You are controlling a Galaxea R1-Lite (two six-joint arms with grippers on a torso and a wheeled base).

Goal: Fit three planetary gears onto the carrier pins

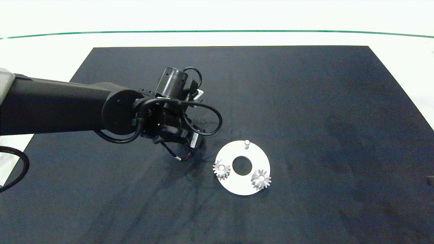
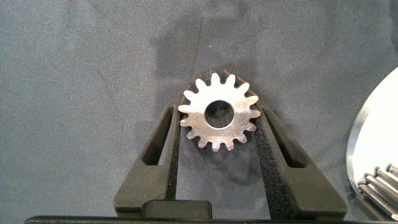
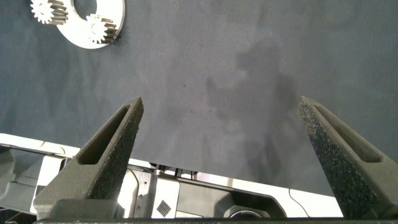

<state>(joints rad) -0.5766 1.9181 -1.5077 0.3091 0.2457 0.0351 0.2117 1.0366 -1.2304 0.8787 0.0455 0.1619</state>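
Observation:
A silver planetary gear [image 2: 219, 112] sits between my left gripper's [image 2: 217, 118] two fingers, which are shut against its teeth over the dark mat. In the head view the left arm's wrist [image 1: 169, 115] hides that gripper and gear, just left of the white disc [image 1: 237, 188]. Two planetary gears [image 1: 221, 168] [image 1: 260, 179] sit on carrier pins on the disc. The third carrier pin [image 1: 247, 143] stands bare at the disc's far side. My right gripper [image 3: 221, 102] is open and holds nothing, away from the disc [image 3: 118, 12].
A dark mat [image 1: 305, 101] covers the white table. The disc's rim [image 2: 373, 143] and one mounted gear [image 2: 382, 186] show close beside the left gripper. A black cable [image 1: 13, 169] loops at the table's left edge.

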